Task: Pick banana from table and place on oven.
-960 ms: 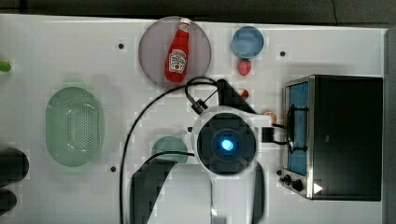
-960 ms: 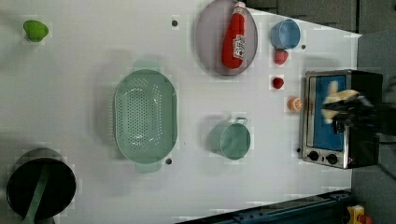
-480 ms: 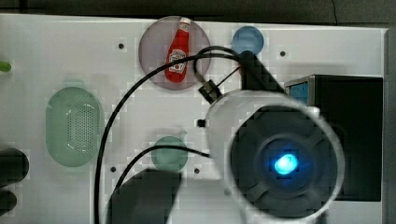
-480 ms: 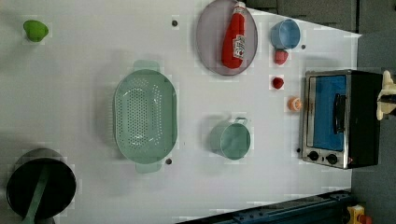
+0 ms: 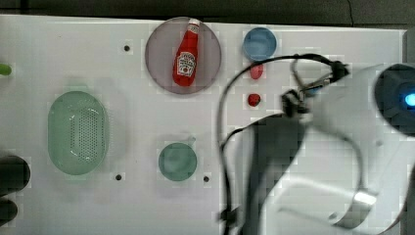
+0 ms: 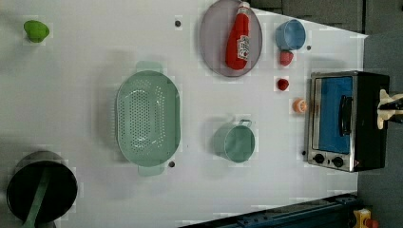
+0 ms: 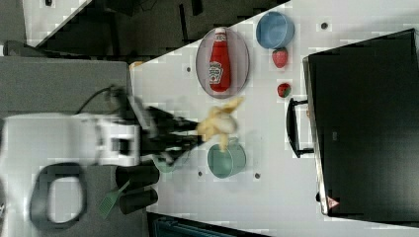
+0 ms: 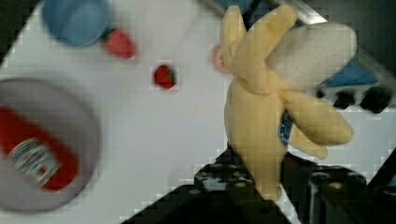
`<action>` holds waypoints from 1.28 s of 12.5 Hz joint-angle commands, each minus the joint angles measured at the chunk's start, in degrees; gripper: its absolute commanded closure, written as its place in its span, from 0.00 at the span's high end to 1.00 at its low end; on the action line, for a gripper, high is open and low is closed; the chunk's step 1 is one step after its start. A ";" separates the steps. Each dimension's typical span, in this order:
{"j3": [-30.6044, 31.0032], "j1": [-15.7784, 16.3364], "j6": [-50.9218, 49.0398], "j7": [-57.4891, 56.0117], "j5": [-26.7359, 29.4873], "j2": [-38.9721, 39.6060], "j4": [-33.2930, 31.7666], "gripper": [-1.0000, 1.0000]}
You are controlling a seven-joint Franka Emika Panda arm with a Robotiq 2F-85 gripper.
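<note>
The banana [image 8: 271, 116], a pale-yellow plush piece with its peel flaps splayed open, was off the table [image 6: 95, 118] and clamped in the tool [image 8: 261, 186], whose narrow-set jaws pinched its lower end in the wrist view. In the right view the banana [image 7: 220, 123] hung in the air ahead of the dark tool [image 7: 190, 138], above the table between the plate and the green cup [image 7: 226, 160], with the arm's white body reaching in from the right view's left. In the left view a pale piece, taken to be the same banana [image 6: 387, 107], showed at the left view's right edge, just past the black top of the oven [image 6: 344, 121].

Progress: the pick was done, since the fruit had left the table and was carried by the tool. The placing was not yet done; nothing lay on the oven's black top [image 7: 365, 123], and the oven's door was shut. What remained, by this reading, was to bring the fruit over the top, lower it, and release.

Surroundings: a ketchup bottle [image 5: 186, 58] lay on a round grey plate [image 5: 161, 68]; a blue bowl [image 5: 260, 43] stood near two strawberries [image 5: 253, 100]; an orange slice [image 6: 299, 105] sat just beside the oven's front. A green colander [image 5: 78, 132] lay well apart toward the top view's left. In the top view the arm [image 5: 342, 147] covered the oven's side of the table.
</note>
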 commanded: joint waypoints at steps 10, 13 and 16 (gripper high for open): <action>-18.61 -2.24 17.58 -39.09 1.22 13.84 0.72 0.27; -18.77 -2.42 18.42 -39.13 2.46 15.05 0.68 0.39; -18.63 -2.44 18.53 -39.24 2.46 15.12 0.75 0.73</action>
